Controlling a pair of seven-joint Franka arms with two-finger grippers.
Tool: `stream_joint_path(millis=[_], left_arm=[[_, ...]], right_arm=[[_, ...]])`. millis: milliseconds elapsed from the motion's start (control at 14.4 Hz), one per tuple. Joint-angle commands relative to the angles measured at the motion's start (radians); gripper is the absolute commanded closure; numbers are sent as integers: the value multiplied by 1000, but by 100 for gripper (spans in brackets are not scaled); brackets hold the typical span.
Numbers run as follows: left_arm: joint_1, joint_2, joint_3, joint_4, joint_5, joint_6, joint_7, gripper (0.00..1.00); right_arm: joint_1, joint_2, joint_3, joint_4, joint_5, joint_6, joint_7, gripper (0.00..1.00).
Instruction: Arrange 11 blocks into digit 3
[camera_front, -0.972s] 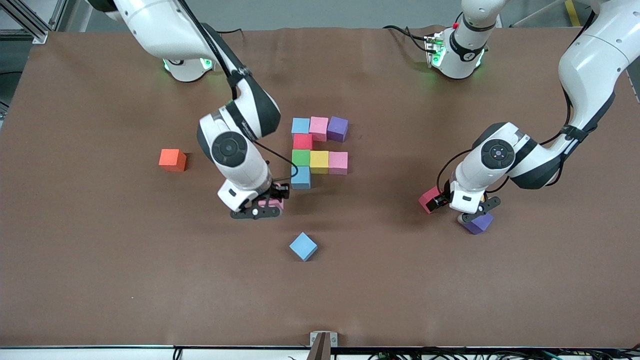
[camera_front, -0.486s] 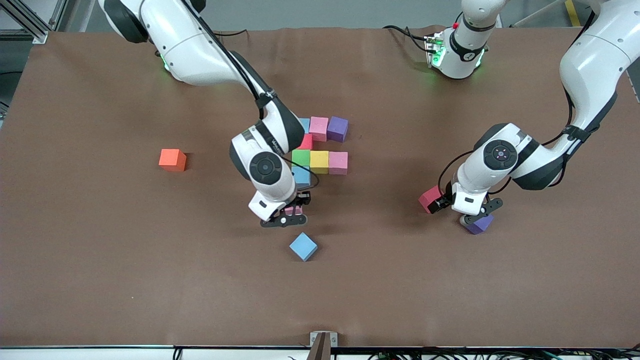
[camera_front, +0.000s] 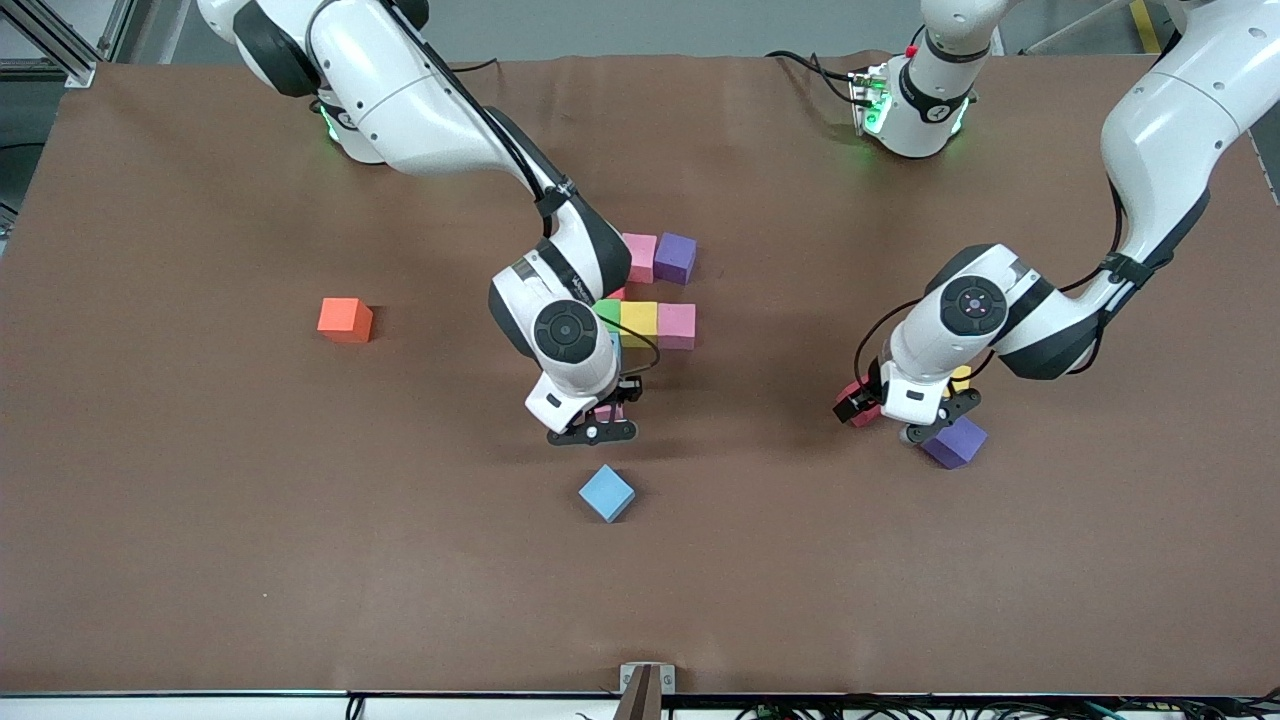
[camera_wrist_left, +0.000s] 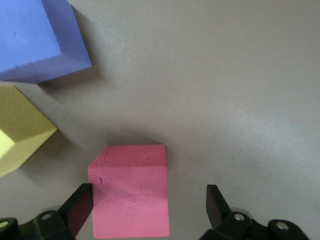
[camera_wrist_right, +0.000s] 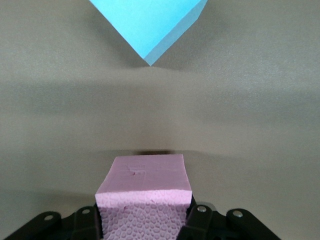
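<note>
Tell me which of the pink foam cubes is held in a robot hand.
The pink foam cube in the right hand, shut on it; the other two visible sit in the figure.

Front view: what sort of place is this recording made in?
Likely a robotics lab: two arms bolted at a brown-covered table, foam cubes such as the orange cube, and aluminium framing at the corner.

Wide brown matte tabletop (camera_front: 200, 560), slightly creased along edge toward robot bases. Grey floor (camera_front: 650, 25) above that edge. Silver aluminium frame strut (camera_front: 55, 40) at right arm's corner. Yellow floor marking (camera_front: 1143, 25) at left arm's corner. Small grey metal bracket (camera_front: 646, 680) at middle of table edge nearest front camera; white strip with black cables (camera_front: 900, 708) along it. Soft, even overhead light, faint shadows.
</note>
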Motion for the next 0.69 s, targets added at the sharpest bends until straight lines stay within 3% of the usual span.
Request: stream_joint_path(millis=[0,625], left_arm=[[-1,5,15,-6,-12,5,-2,0],[-21,-3,40,2,-10,-8,4,0]], right_arm=[[8,7,-6,8,9,-13,22,99],[9,7,-7,-15,0,-10,72,99]])
